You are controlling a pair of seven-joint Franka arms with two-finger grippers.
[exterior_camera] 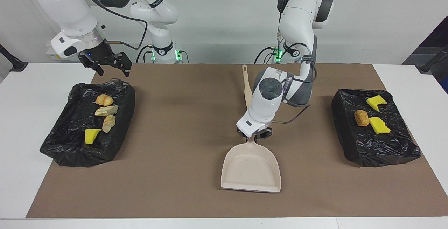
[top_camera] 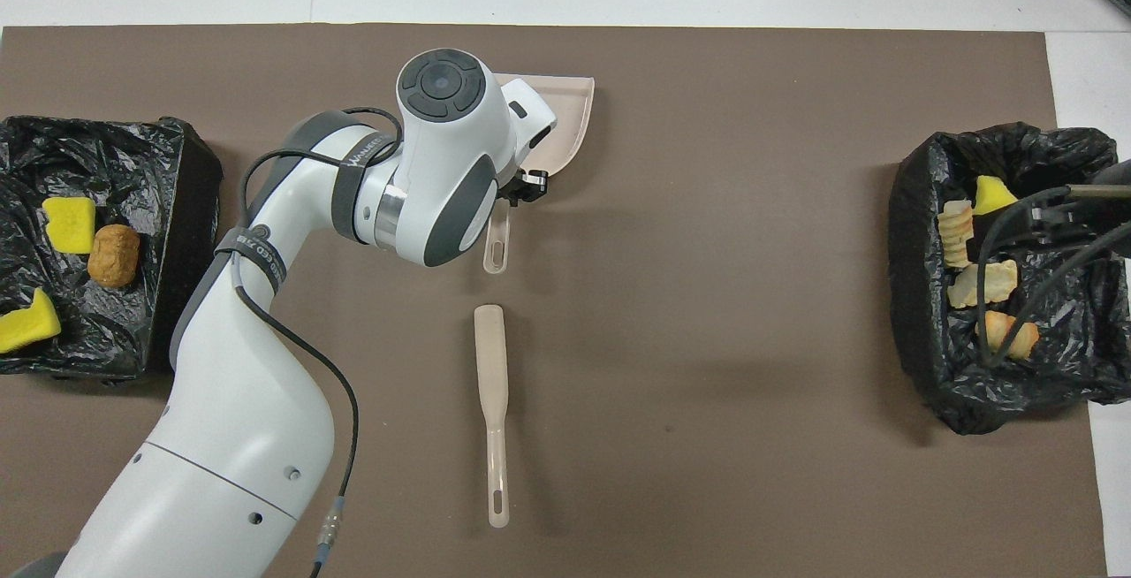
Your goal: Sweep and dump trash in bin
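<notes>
Brown mat (exterior_camera: 182, 124): two bins (exterior_camera: 89, 127), seven trash scraps (exterior_camera: 104, 99), one dustpan (exterior_camera: 251, 167).

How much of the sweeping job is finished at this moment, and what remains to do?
Done: no trash lies on the brown mat; four scraps sit in the bin at the right arm's end, three scraps in the other bin. In hand: the left gripper is shut on the empty dustpan. Left: probably only setting it down. The right gripper waits open over its bin's edge.

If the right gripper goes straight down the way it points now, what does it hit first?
Probably the rim of the black-lined bin at the right arm's end; the open right gripper hangs over that edge, though depth is unclear.
</notes>
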